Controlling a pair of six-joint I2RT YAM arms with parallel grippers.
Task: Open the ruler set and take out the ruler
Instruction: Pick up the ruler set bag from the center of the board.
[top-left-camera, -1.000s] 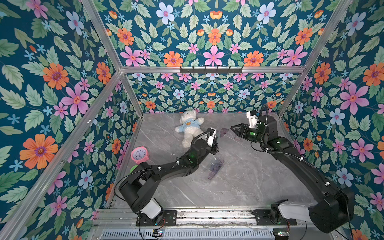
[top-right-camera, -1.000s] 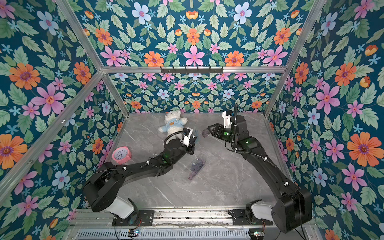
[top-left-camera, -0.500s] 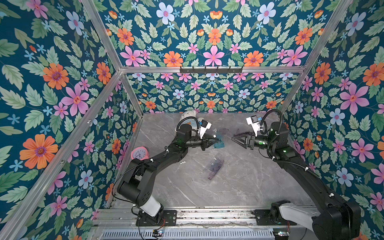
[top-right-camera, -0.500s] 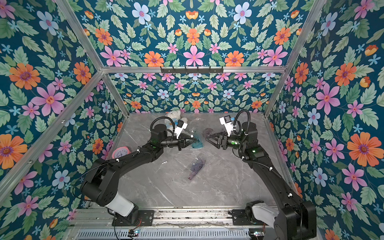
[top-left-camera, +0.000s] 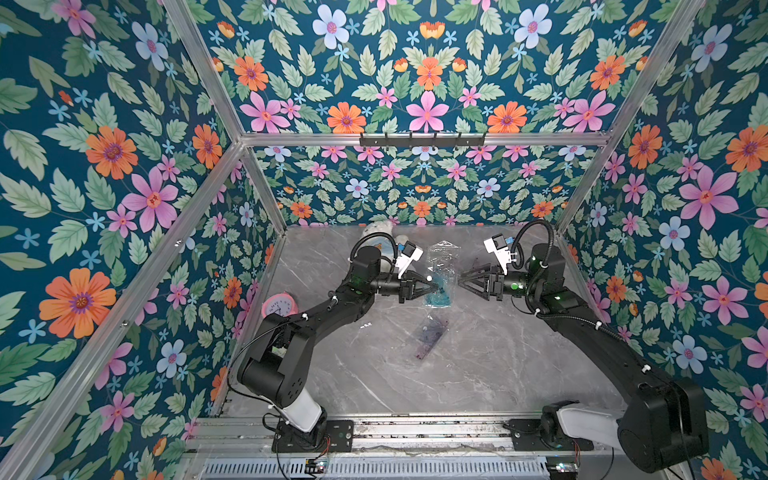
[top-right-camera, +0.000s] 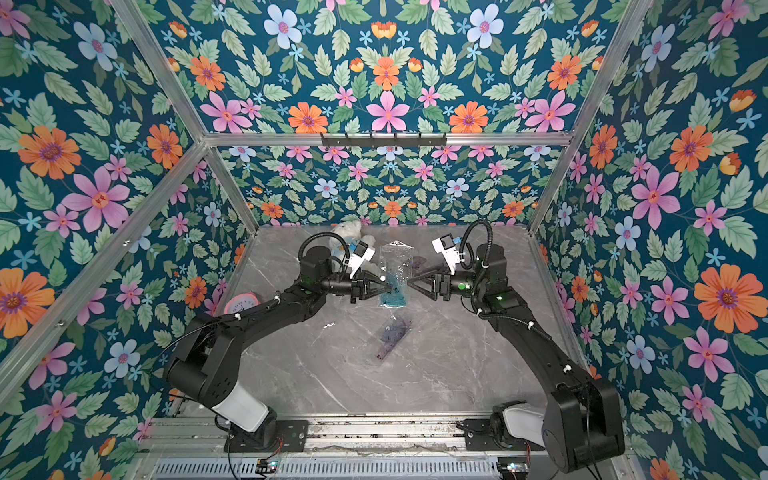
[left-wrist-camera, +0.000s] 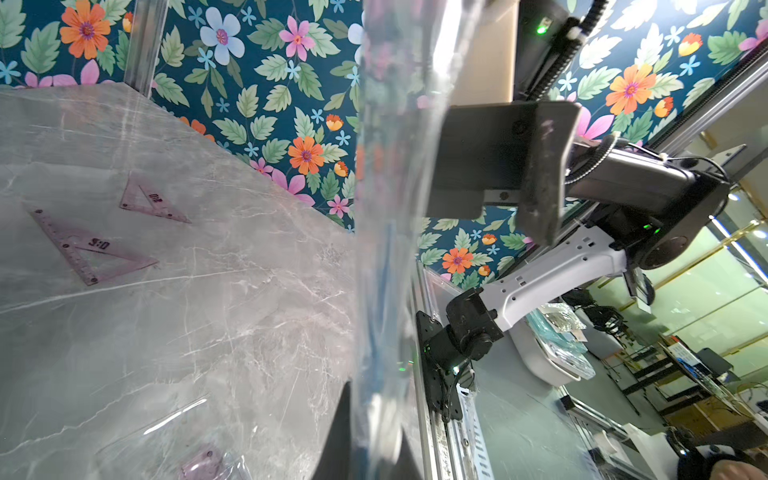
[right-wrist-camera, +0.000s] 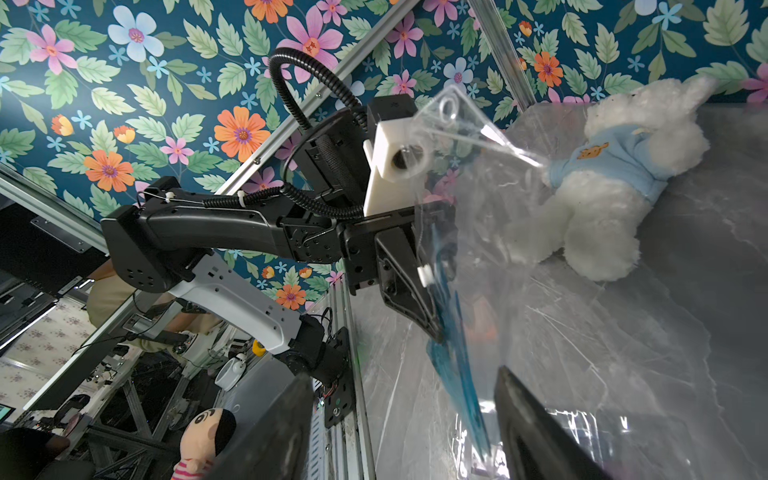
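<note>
**Pouch pinched aloft, second claw gaping beside it**

In both top views the ruler set pouch (top-left-camera: 443, 259) hangs above the marble table (top-left-camera: 374, 374), just on the robot's side of the plush toy (top-left-camera: 384, 227). It is one clear film bag with blue ruler pieces (top-left-camera: 436, 296) low inside. The left claw (top-left-camera: 434, 286) is clenched on the pouch's edge. The right claw (top-left-camera: 459, 284) faces it from the opposite side, close by. Farther from the plush toy lies one wrapped purple piece (top-left-camera: 430, 337). One pink clock (top-left-camera: 277, 305) stands well off to the toy's side, by the wall.

In the left wrist view the pouch shows edge-on as a thin, rippled sheet. Two loose purple set squares (left-wrist-camera: 89, 249) lie flat on the marble.

In the right wrist view the right claw's fingers (right-wrist-camera: 536, 436) are released and wide apart, with the pouch's lower edge between them. I cannot tell whether they touch it. The plush toy shows through the film.

The film looks light, limp and slick. Pinching both layers would likely keep it closed, so a single layer near the hang-hole flap seems the better hold. The rulers look thin and stiff. The blue pieces cannot be counted.
</note>
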